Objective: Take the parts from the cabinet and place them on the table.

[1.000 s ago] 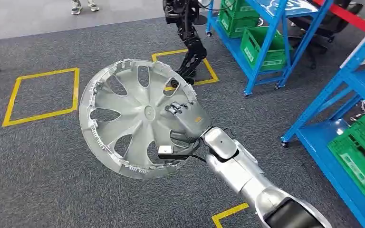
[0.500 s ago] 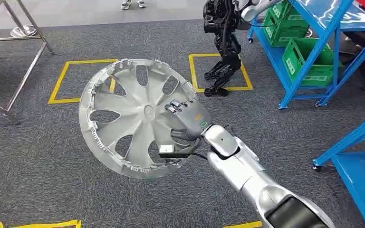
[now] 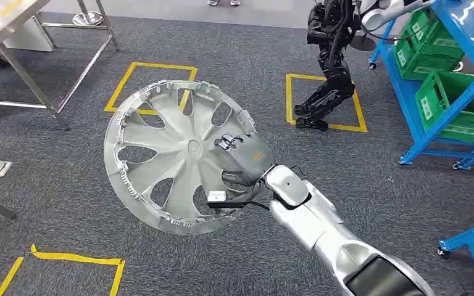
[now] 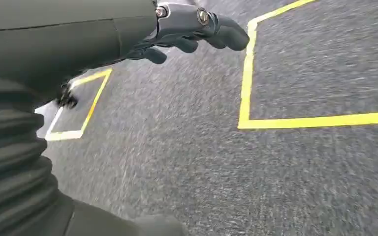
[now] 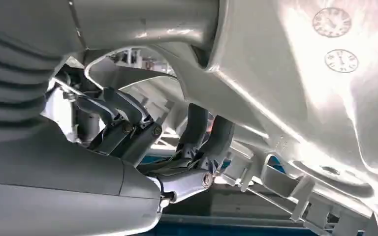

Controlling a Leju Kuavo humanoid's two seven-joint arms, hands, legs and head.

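A silver wheel cover [image 3: 160,154] with curved spokes hangs tilted above the grey carpet in the head view. My right hand [image 3: 244,157] grips it at its right rim, fingers hooked through an opening. In the right wrist view the dark fingers [image 5: 202,137] wrap the cover's inner edge [image 5: 300,73]. My left hand [image 4: 192,27] hangs over the carpet with nothing in it, fingers loosely apart. A metal table [image 3: 0,15] with thin steel legs stands at the far left.
Blue shelving [image 3: 469,68] with green crates [image 3: 450,105] stands at the far right. Another dark-legged robot [image 3: 333,61] stands in a yellow floor square [image 3: 324,102] beside it. More yellow tape squares [image 3: 151,86] mark the carpet. A person's shoes [image 3: 222,2] show at the far edge.
The whole picture has shifted: the camera has turned left, bringing the metal table in and carrying the blue shelves off to the right. The wheel cover stays in my right hand's grip.
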